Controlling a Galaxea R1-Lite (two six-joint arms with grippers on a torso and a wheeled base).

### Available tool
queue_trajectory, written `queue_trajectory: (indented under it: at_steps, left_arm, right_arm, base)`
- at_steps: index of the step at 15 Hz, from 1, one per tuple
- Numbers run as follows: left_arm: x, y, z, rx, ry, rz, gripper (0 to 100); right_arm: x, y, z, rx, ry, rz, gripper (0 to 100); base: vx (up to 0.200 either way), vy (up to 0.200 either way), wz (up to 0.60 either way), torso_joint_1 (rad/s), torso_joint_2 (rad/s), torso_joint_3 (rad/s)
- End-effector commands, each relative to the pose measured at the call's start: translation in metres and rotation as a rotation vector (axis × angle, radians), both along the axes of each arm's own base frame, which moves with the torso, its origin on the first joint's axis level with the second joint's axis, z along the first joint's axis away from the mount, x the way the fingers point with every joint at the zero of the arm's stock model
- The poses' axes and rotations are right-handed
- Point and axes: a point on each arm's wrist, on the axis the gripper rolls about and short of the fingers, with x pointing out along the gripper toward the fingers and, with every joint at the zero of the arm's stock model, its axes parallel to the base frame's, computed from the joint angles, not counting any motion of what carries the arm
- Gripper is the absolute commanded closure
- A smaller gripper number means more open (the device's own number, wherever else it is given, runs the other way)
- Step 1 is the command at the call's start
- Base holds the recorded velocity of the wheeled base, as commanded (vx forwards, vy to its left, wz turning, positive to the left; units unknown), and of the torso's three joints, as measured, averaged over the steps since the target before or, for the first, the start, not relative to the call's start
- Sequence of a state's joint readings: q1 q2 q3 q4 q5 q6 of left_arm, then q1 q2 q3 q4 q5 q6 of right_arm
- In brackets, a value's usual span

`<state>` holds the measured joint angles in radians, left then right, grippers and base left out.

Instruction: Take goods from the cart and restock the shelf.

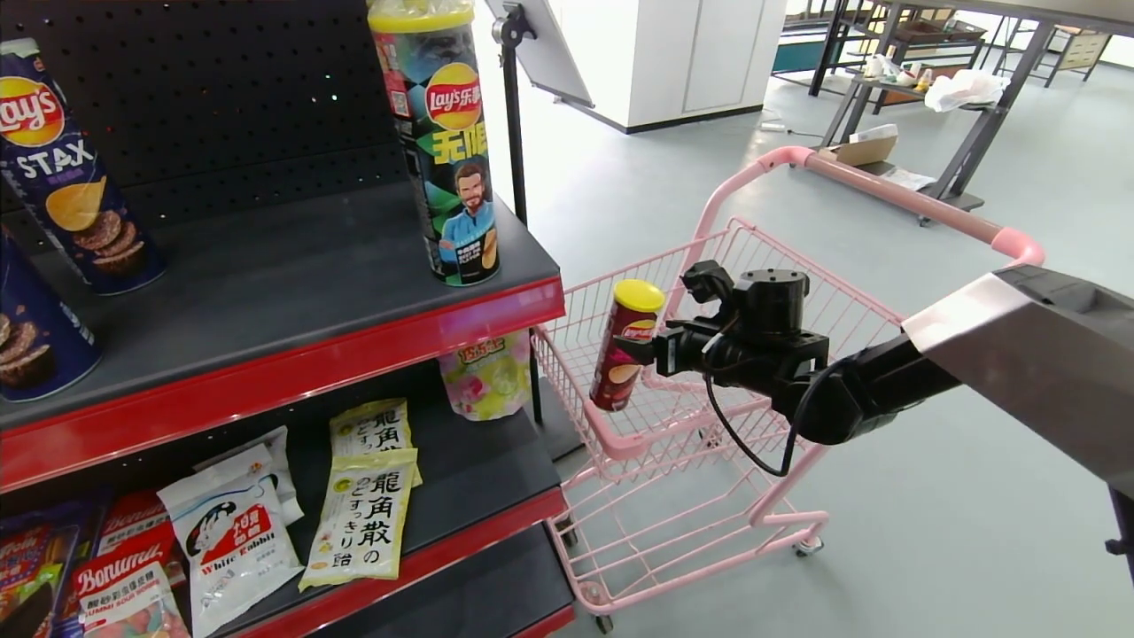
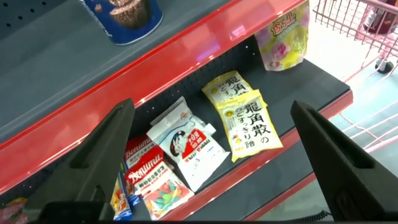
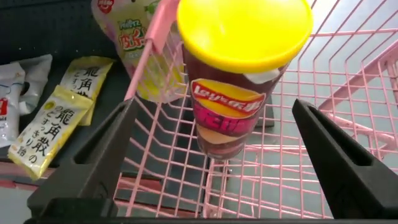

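Observation:
A dark-red chips can (image 1: 613, 379) with a yellow lid (image 3: 242, 37) stands tilted in the front end of the pink cart (image 1: 895, 199), near the shelf (image 1: 266, 266). My right gripper (image 1: 631, 347) is at the can's middle, open, with one finger on each side of it. In the right wrist view the fingers (image 3: 106, 155) stand wide apart around the can. I cannot tell whether they touch it. My left gripper (image 2: 211, 106) hangs open and empty in front of the shelf's lower level.
A tall green can (image 1: 447, 151) stands at the upper shelf's right end and blue cans (image 1: 71, 177) at its left. Flat snack packets (image 1: 363, 514) and a pastel bag (image 1: 487, 377) lie on the lower level. A black pole (image 1: 514, 133) stands between shelf and cart.

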<state>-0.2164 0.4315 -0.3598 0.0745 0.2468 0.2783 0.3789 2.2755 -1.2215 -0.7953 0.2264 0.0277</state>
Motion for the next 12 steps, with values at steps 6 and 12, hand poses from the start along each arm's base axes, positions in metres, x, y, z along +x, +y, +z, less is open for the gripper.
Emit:
queue_trajectory:
  at_steps: [6,12]
  left_arm:
    - [0.000,0.000,-0.002,0.001,0.007,0.000,0]
    - [0.000,0.000,-0.002,0.002,0.007,0.000,0]
  right_arm:
    - [0.042,0.013,-0.025,0.014,-0.044,-0.032,0]
    - [0.054,0.019,-0.030,0.017,-0.048,-0.029,100]
  base:
    - [0.000,0.000,0.00,0.000,0.00,0.000]
    - [0.000,0.000,0.00,0.000,0.00,0.000]
